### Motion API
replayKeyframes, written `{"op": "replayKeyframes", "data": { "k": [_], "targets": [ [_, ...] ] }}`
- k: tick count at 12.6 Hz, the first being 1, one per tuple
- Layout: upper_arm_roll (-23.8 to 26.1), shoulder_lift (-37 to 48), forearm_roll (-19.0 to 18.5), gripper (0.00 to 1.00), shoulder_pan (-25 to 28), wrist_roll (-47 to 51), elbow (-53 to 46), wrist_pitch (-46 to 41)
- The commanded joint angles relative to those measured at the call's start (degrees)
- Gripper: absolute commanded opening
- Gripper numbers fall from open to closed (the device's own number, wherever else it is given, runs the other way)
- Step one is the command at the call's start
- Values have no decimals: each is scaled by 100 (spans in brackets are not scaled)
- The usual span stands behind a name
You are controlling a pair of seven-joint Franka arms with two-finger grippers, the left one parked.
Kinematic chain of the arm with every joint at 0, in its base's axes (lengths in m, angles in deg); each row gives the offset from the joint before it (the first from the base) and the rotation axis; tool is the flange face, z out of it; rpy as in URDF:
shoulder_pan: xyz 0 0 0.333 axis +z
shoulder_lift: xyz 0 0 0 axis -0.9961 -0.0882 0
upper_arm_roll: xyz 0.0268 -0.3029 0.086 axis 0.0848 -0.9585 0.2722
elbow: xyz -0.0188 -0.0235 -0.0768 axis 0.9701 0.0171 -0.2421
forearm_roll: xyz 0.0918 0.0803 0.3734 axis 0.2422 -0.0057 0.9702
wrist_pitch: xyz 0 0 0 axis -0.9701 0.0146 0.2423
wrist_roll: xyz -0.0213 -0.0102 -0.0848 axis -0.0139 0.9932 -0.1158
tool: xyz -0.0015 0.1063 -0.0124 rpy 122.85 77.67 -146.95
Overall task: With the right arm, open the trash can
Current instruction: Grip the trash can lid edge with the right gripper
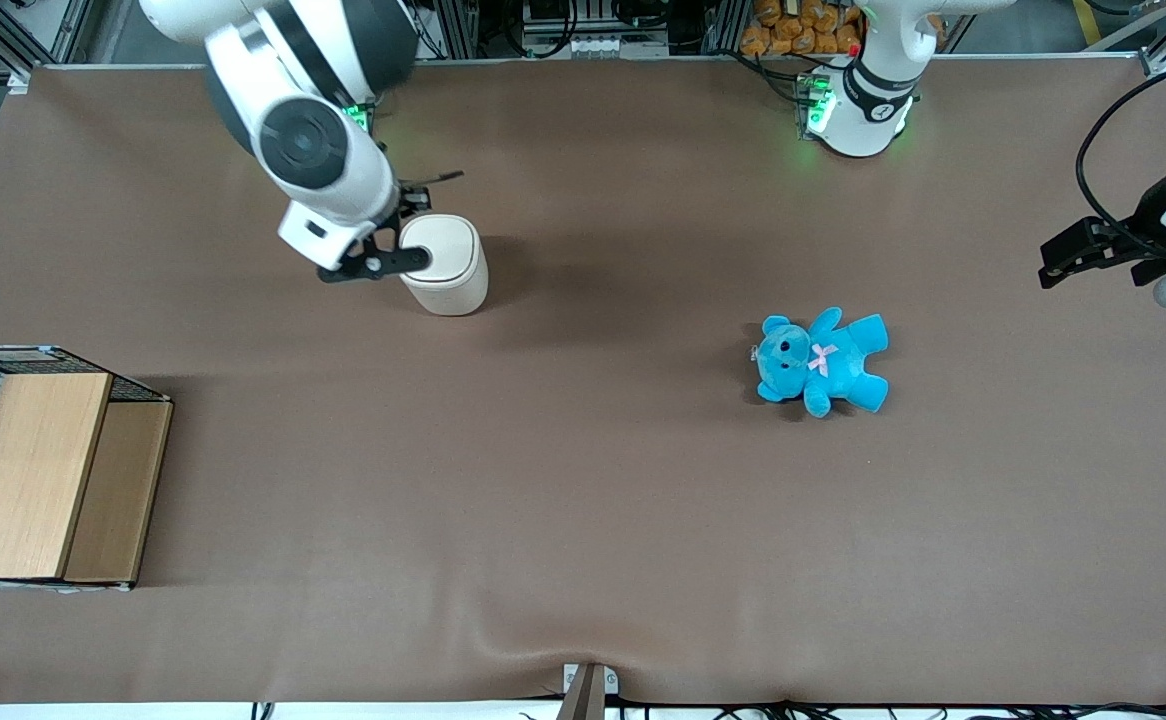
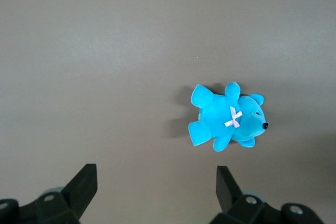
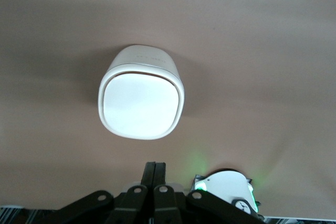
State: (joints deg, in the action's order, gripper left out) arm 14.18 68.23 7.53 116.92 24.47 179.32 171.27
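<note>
The trash can (image 1: 446,262) is a small cream-white bin standing upright on the brown table, its flip lid closed and flat. In the right wrist view the trash can (image 3: 140,93) shows from above with the lid shut. The right arm (image 1: 308,140) reaches over it from the working arm's end. Its gripper (image 1: 421,260) is shut with nothing between the fingers, and the black fingers hover well above the table, clear of the lid. In the right wrist view the gripper (image 3: 155,167) has both fingers pressed together, a little apart from the bin.
A blue teddy (image 1: 821,362) lies on the table toward the parked arm's end, also in the left wrist view (image 2: 227,120). A wooden box with wire mesh (image 1: 38,470) stands at the working arm's end, nearer the front camera.
</note>
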Motion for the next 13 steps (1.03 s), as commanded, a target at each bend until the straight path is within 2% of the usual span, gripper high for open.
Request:
{"op": "replayKeyframes", "data": {
  "k": [1, 7, 13],
  "targets": [
    [-83, 27, 35, 0, 71, 104, 754, 622],
    [-83, -772, 176, 0, 150, 174, 799, 1045],
    [-83, -949, 404, 0, 150, 183, 1123, 1238]
  ]
}}
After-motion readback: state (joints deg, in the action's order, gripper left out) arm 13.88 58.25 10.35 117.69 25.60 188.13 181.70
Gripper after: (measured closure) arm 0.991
